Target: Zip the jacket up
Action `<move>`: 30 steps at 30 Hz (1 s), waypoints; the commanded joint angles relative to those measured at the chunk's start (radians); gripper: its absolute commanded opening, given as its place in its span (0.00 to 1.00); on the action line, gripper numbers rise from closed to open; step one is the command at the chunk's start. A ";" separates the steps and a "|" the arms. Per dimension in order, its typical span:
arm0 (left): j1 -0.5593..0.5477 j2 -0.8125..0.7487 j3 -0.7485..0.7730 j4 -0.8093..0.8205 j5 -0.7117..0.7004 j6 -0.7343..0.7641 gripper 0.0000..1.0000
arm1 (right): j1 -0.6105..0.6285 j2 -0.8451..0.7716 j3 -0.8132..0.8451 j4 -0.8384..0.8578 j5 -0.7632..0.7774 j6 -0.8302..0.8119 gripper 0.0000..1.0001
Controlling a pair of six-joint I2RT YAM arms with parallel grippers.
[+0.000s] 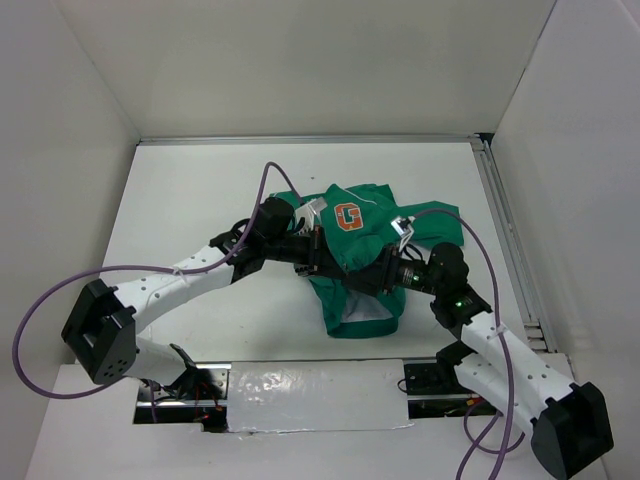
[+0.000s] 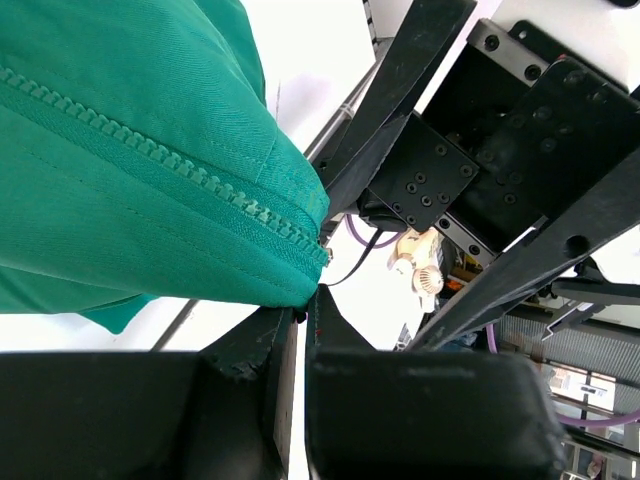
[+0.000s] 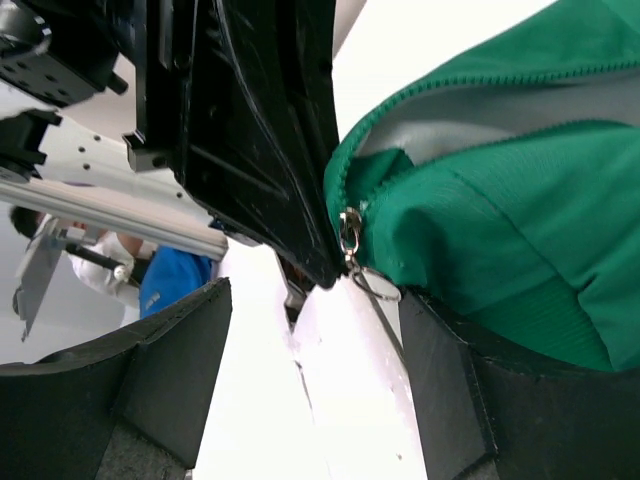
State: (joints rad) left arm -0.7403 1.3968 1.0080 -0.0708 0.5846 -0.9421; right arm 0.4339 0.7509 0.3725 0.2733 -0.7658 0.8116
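The green jacket (image 1: pixel 365 270) is bunched mid-table, its orange "G" patch (image 1: pixel 347 216) facing up. My left gripper (image 1: pixel 318 255) is shut on the jacket's bottom corner at the end of the zipper; in the left wrist view (image 2: pixel 303 318) the fingers pinch the hem just under the open green zipper teeth (image 2: pixel 170 165). My right gripper (image 1: pixel 385 270) faces it, open. In the right wrist view the metal zipper pull (image 3: pixel 350 230) and its ring (image 3: pixel 378 285) hang between the open fingers (image 3: pixel 470 390), near the right one, which touches the fabric (image 3: pixel 520 250).
The left gripper's black finger (image 3: pixel 270 150) sits right beside the zipper pull. A metal rail (image 1: pixel 510 240) runs along the table's right edge. White walls enclose the table. Purple cables (image 1: pixel 265 185) arc over both arms. A white taped strip (image 1: pixel 310 392) lies at the near edge.
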 commanded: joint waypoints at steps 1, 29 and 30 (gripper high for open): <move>0.004 -0.036 0.001 0.063 0.046 -0.003 0.00 | 0.008 0.019 0.006 0.135 0.023 0.050 0.74; 0.004 -0.050 -0.006 0.080 0.024 0.025 0.00 | 0.014 -0.036 0.077 -0.170 0.132 -0.083 0.00; 0.004 -0.054 -0.009 0.078 0.027 0.046 0.00 | 0.016 -0.045 0.088 -0.204 0.170 -0.098 0.00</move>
State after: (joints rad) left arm -0.7353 1.3872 0.9985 -0.0570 0.5797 -0.9394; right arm 0.4400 0.7345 0.4015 0.1604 -0.6701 0.7750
